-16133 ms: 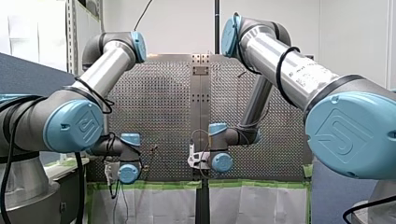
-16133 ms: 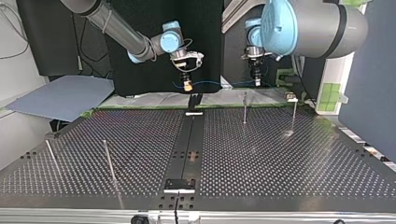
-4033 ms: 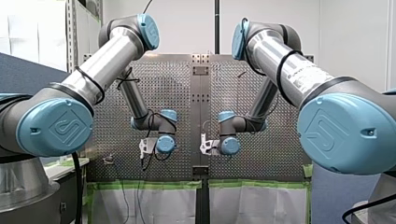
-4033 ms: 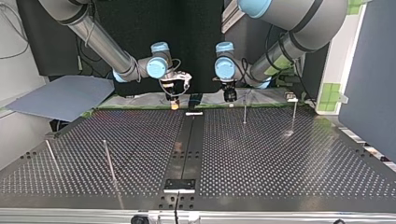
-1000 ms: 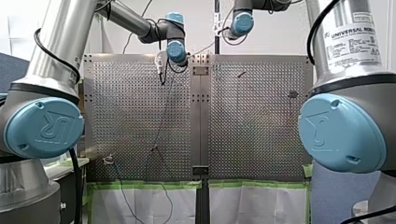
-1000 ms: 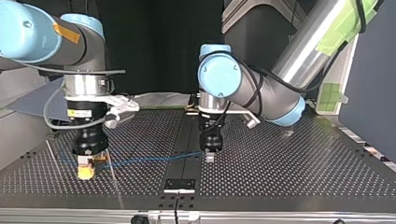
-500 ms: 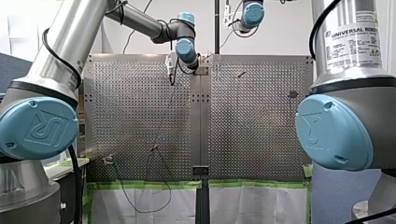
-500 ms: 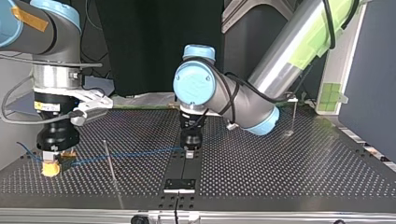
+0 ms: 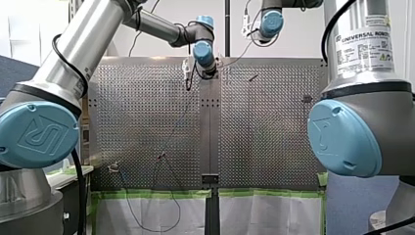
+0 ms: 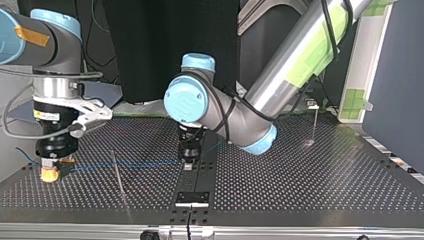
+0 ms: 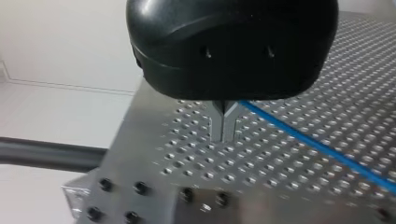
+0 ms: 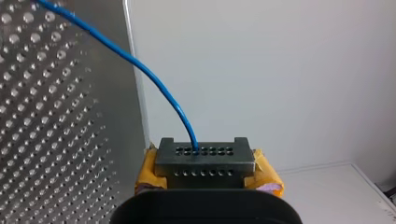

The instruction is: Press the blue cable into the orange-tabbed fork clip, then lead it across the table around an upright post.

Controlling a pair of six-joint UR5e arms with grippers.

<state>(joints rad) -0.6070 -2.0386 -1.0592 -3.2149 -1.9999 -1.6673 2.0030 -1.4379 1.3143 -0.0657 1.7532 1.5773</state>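
Observation:
In the top view my right gripper, with yellow pads, hangs low over the table's left part, shut on the grey connector at the end of the blue cable. The cable runs level from there past a thin upright post to my left gripper over the centre strip. In the left wrist view the metal fingers of my left gripper are pressed together, and the cable leaves them sideways over the perforated plate. On which side of the post the cable passes I cannot tell. A small reddish fixture stands where the cable bends.
Another post stands far right in the top view, and one rises just behind my right gripper. A black plate sits on the centre strip near the front edge. Slack cable loops below the table edge.
Both grippers have moved toward the top view's left with the cable stretched between them. My right gripper has passed the upright post; my left has shifted onto the centre strip.

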